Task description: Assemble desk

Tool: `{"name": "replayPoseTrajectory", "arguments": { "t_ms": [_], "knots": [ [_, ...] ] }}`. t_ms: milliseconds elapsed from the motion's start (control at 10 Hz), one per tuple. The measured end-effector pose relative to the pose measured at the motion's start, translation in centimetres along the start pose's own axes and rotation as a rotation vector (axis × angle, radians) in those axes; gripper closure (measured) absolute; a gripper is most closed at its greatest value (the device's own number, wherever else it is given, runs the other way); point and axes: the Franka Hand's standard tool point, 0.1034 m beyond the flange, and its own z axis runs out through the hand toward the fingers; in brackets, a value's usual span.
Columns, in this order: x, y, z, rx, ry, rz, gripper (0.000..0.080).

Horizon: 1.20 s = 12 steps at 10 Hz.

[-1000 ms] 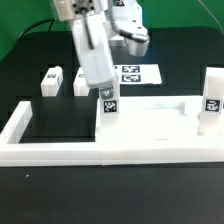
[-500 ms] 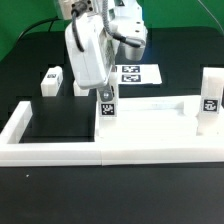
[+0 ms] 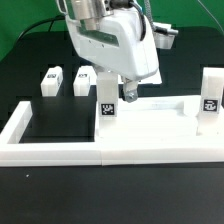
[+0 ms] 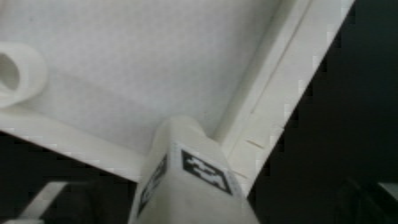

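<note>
The white desk top [image 3: 150,128] lies inside the border wall. One tagged white leg [image 3: 106,100] stands upright at its near corner on the exterior view's left, and a second leg [image 3: 210,95] stands at the right end. My gripper [image 3: 113,92] is around the first leg's upper part; one dark finger [image 3: 127,93] shows just right of it with a small gap. In the wrist view the leg [image 4: 196,170] rises between the jaws, untouched, above the desk top [image 4: 160,70] and a round socket [image 4: 15,75].
Two loose tagged legs [image 3: 50,78] [image 3: 85,78] lie on the black table behind the wall. The low white U-shaped border wall [image 3: 55,153] frames the front and left. The arm hides the marker board.
The hand has turned about the upright leg and now shows its broad side to the exterior camera. The leg stays in place at the corner.
</note>
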Motion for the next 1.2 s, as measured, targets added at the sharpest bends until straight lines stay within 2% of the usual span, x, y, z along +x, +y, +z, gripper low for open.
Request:
{"name": "replayPoseTrajectory", "arguments": {
  "t_ms": [200, 300, 400, 700, 800, 900, 1000, 1200],
  "knots": [
    [0.1, 0.1, 0.0, -0.013, 0.009, -0.193, 0.0151],
    [0.4, -0.1, 0.0, -0.041, 0.039, -0.388, 0.0151],
    [0.3, -0.3, 0.2, -0.045, 0.047, -0.485, 0.0151],
    [0.6, 0.0, 0.1, -0.049, 0.052, -0.435, 0.0178],
    [1.0, 0.3, 0.0, -0.051, 0.055, -0.377, 0.0358],
    [1.2, 0.5, 0.0, -0.055, 0.060, -0.302, 0.0440],
    [1.3, 0.8, 0.0, -0.065, 0.063, -0.261, 0.0440],
    [1.5, 1.0, 0.0, -0.067, 0.067, -0.187, 0.0440]
  ]
}}
